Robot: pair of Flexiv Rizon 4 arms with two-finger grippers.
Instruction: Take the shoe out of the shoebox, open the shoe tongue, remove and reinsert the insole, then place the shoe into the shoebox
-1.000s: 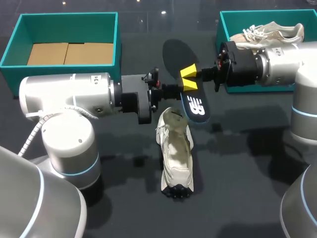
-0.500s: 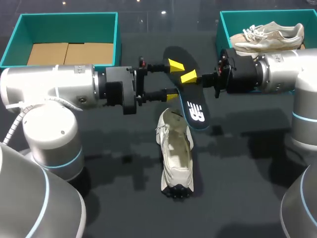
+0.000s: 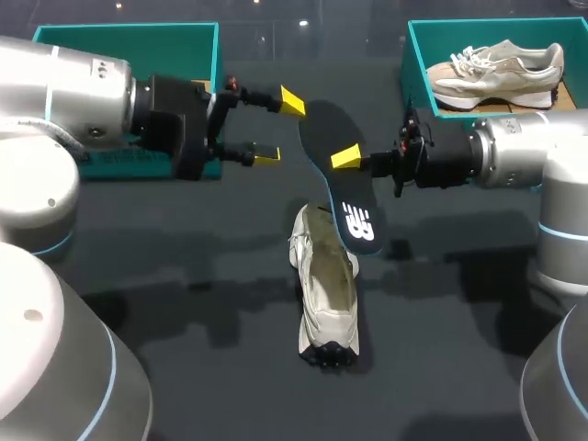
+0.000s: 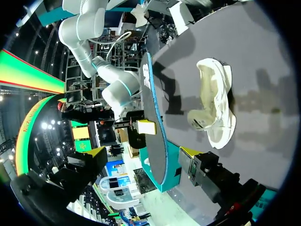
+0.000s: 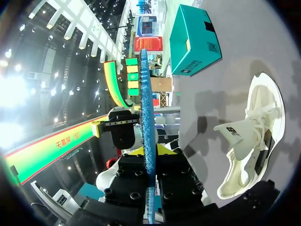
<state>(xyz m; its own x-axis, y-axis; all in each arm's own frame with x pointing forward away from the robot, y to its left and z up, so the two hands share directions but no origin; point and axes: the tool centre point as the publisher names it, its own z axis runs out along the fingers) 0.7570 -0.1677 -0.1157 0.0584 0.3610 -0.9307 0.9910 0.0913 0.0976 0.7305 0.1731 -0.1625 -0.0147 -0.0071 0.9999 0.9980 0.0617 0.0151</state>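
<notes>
My right gripper (image 3: 347, 158) is shut on the black insole (image 3: 342, 188) at its middle, holding it roughly flat above the toe end of the white shoe (image 3: 327, 292). The shoe lies on the table with its tongue pulled up. In the right wrist view the insole (image 5: 147, 117) shows edge-on between the yellow tips of that gripper (image 5: 151, 151), with the shoe (image 5: 256, 141) beside it. My left gripper (image 3: 280, 130) is open, just left of the insole's far end and apart from it. In the left wrist view the insole (image 4: 154, 141) is ahead of the open left gripper (image 4: 141, 153).
A teal shoebox (image 3: 418, 55) at the back right holds a second, beige shoe (image 3: 496, 64). Another teal shoebox (image 3: 129, 41) at the back left is partly hidden by my left arm; it (image 5: 195, 40) shows whole in the right wrist view.
My left gripper opened, let go of the insole and drew back to the left and away. The right gripper keeps the insole, now tilted more toward the shoe.
</notes>
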